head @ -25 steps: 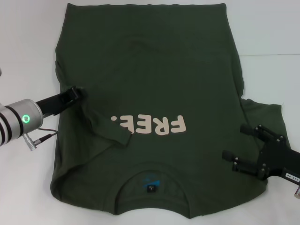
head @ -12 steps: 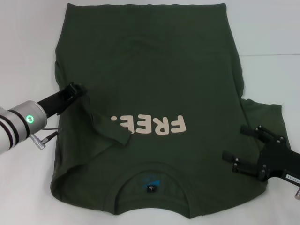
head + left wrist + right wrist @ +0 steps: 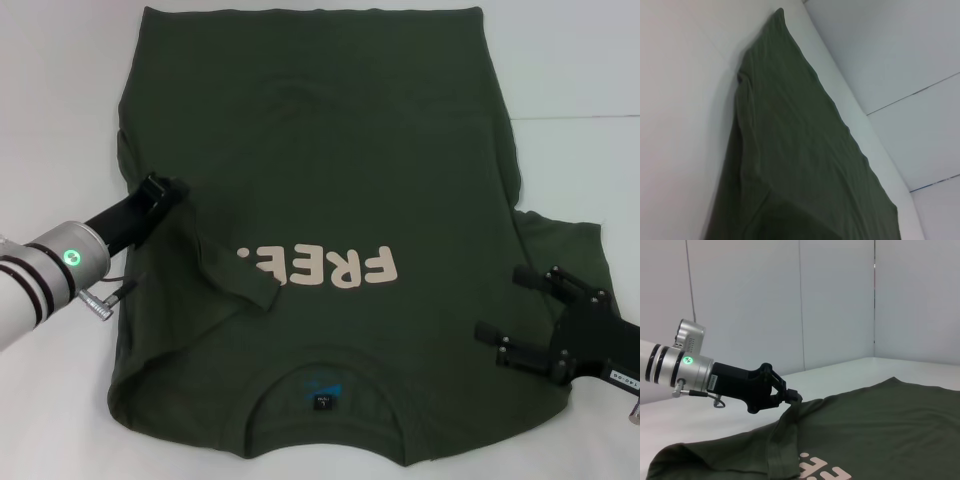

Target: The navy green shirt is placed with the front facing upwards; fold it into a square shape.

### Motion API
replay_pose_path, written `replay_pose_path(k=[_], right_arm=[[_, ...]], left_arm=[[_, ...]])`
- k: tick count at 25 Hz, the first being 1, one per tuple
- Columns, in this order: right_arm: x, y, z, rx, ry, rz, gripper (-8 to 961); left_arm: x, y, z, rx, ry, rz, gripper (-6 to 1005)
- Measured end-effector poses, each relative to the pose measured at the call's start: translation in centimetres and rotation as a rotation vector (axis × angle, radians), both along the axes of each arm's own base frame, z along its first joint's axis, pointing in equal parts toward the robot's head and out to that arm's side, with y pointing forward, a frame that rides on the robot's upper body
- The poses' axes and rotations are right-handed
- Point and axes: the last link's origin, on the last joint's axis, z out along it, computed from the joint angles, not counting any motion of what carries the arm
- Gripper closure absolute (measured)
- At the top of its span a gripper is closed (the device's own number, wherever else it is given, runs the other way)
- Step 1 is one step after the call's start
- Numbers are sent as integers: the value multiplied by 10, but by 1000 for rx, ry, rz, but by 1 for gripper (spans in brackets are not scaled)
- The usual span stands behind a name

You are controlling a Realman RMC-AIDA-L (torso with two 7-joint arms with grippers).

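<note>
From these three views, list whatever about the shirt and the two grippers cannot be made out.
- Left sleeve of the navy green shirt: folded inward, so the fabric beneath it is hidden in the head view.
- Left gripper: its fingers close on a fold; how much cloth they hold is hidden.
- Left wrist view: shirt fabric, table and walls, none of that arm's own fingers.
- Neck label: print too small to read.
- Right gripper: open beside the right sleeve; contact with cloth is unclear.

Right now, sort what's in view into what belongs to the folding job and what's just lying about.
Job:
- navy green shirt, left sleeve folded inward
- left claw, shut on the sleeve fabric
- right claw, open by the right sleeve

Lying about:
- white table only
</note>
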Motion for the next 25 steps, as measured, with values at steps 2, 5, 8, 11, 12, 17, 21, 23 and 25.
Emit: replay_pose_path(k=[2,5,8,11,12,17,21,23,25], right_arm=[[0,0,0,0,0,0,12],[0,0,0,0,-1,-1,13],[0,0,0,0,-1,1,13],[-1,0,0,-1,0,1,13],[-1,0,-1,-1,0,2,13],[-1,0,-1,-3,1,3,13],[-1,0,-1,-4,2,5,13],[-2,0,-1,-6,3,6,13],[-2,0,-1,-6,3,6,13]], left_arm=[[2,0,-1,3,-16,-1,952],[4,-1,-3,14,-46,4,950],[6,0,-5,20,-71,11,948],[9,1,-6,23,-88,13,946],[10,2,-6,27,-93,14,945],[10,3,-3,47,-123,21,930],[11,2,-5,52,-121,14,877],[13,2,-7,56,-116,1,851],[16,2,-7,61,-115,-12,824]])
